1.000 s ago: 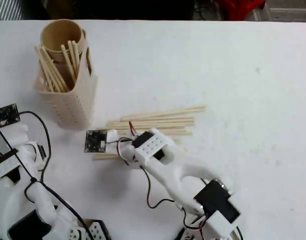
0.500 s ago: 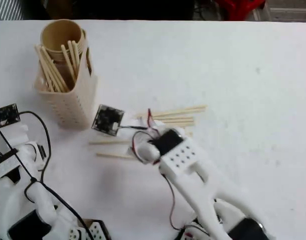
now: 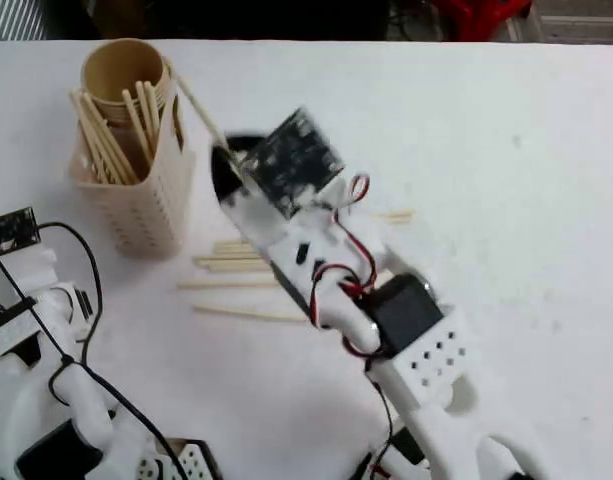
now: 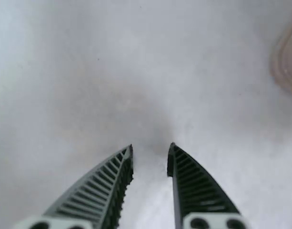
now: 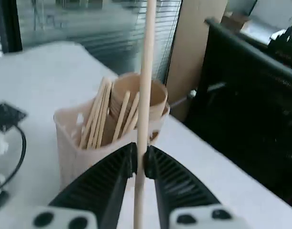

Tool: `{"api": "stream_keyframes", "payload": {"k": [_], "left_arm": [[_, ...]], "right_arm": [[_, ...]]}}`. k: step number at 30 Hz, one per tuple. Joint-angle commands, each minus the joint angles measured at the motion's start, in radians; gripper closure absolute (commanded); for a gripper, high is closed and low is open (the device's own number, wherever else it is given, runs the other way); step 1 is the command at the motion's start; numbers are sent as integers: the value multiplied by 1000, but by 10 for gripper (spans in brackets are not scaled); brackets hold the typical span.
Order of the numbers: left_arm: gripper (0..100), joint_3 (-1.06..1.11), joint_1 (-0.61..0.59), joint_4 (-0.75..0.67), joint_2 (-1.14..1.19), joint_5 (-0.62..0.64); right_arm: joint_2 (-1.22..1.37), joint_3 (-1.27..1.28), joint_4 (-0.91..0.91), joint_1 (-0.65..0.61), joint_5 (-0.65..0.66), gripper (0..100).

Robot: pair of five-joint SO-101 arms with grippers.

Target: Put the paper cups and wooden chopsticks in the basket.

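Since a second ago my right arm has come up off the loose sticks and swung across toward the basket (image 3: 146, 205). The right gripper (image 3: 229, 172) now hangs just beside the basket's rim, raised above the table (image 3: 506, 130). Its jaws are clamped on one chopstick (image 3: 198, 112), which slants away from the grip so that its far end sits at the basket's edge in the high view. In the right wrist view most of its length stands beyond the jaws, with the basket behind.

I judge this to be the carry-and-drop step for a single chopstick. The next move calls for bringing its end over the opening, tipping it in among the sticks already standing there beside the cup (image 3: 121, 68), and only then letting go. Held this low on its length, it may pivot in the grip.

The left gripper (image 4: 149, 153) is parked over bare table, jaws slightly apart with nothing between them.

The pile (image 3: 231, 265) lies on the table near the basket, but my right arm covers most of it, so I cannot count what remains. I also cannot tell whether more cups are nested under the one showing. A pale blur at the edge of the left wrist view is too soft to name.
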Motion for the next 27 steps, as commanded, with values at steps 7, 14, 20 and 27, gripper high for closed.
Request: {"api": "stream_keyframes", "payload": {"k": [7,14,20,27], "left_arm": [[865,-3,8,-21,-18,8],[865,-3,8,-21,-18,8],[865,-3,8,-21,-18,8],[865,-2,8,-21,-18,8]], "right_arm": [[498,-589,-165,-96,-12,981],[780,-908,-171,-101,-28,982],[826,-951,-166,-128,-190,982],[829,-888,-174,-137,-279,982]]}}
